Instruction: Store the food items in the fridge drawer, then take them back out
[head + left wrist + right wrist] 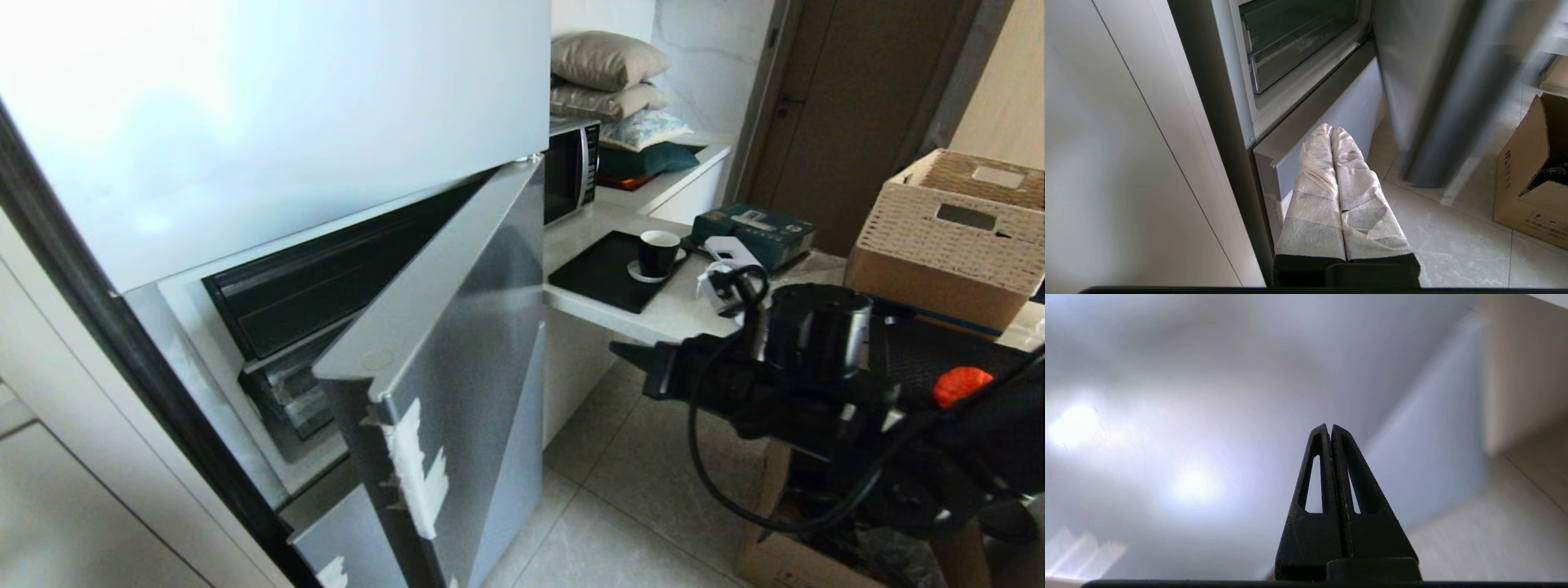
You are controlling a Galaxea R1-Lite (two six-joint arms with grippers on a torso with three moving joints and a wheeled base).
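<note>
The fridge drawer (pixel 1298 49) sits pushed in behind the half-open grey fridge door (pixel 457 359), its clear front visible in the middle compartment. An orange food item can be made out in the head view, partly hidden by the right arm. The right gripper (pixel 1330 428), pressed together and empty, faces a pale glossy surface, seemingly the fridge front. The left gripper (pixel 1331 130), its wrapped fingers also pressed together, hangs low by the bottom fridge front (pixel 1339 110). The step in hand looks like closing up; next the door needs swinging shut.
</note>
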